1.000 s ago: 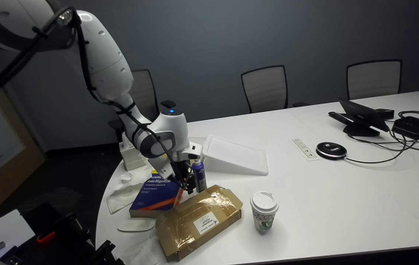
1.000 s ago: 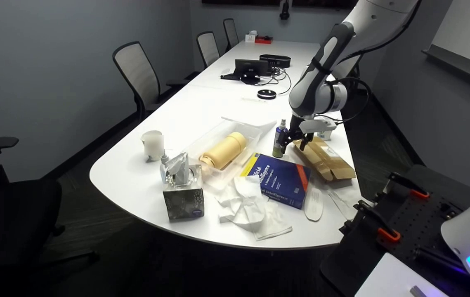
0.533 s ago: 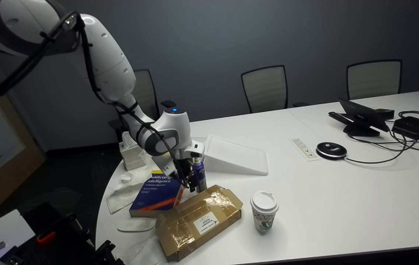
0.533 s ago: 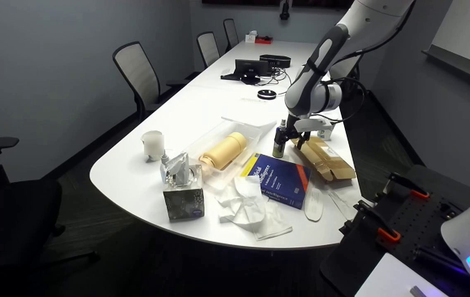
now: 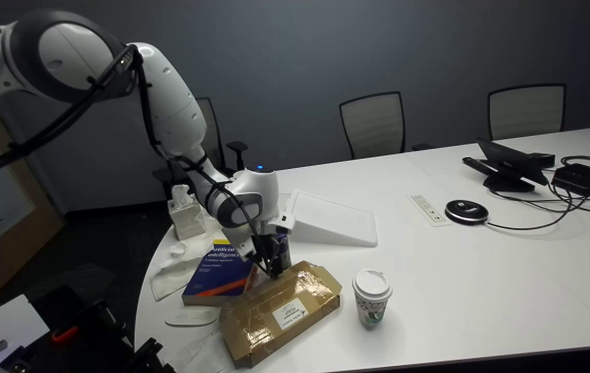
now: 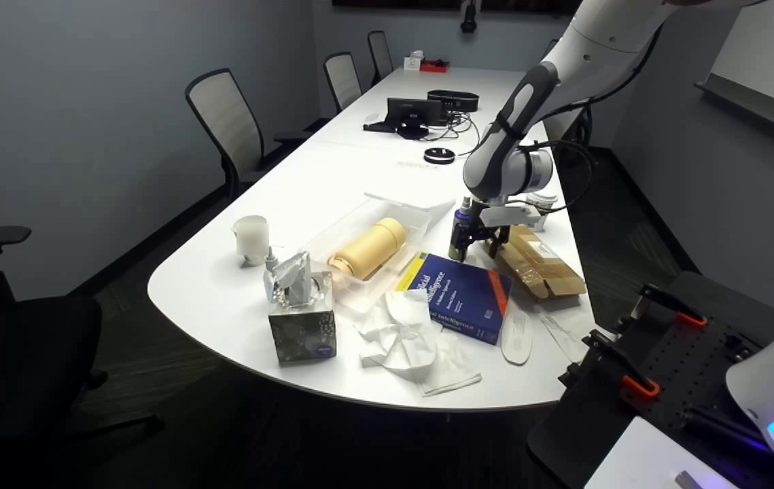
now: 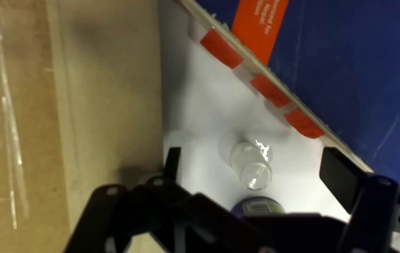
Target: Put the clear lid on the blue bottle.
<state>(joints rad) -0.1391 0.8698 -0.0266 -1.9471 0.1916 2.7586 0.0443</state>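
The clear lid point(image 7: 250, 163) stands on the white table in the wrist view, a small see-through cap between my two fingers and touching neither. It cannot be made out in the exterior views. My gripper point(image 7: 254, 165) is open, with one finger on each side of the lid; it also shows low over the table in both exterior views point(image 5: 274, 267) point(image 6: 478, 248). The blue bottle point(image 6: 461, 217) stands upright right beside the gripper, with a pale spray top. It is partly hidden by the gripper in an exterior view point(image 5: 285, 253). Only its lower edge shows in the wrist view point(image 7: 256, 207).
A flat cardboard box point(image 5: 282, 313) lies close to one finger, and the blue book point(image 7: 354, 77) lies close to the other finger. A white-lidded paper cup point(image 5: 371, 298) stands past the box. A clear container point(image 6: 420, 224) with a yellow bottle stands beyond the blue bottle.
My gripper has moved down and slightly sideways along the blue bottle, now lower between the book and the cardboard box. The bottle, book and box have not moved.
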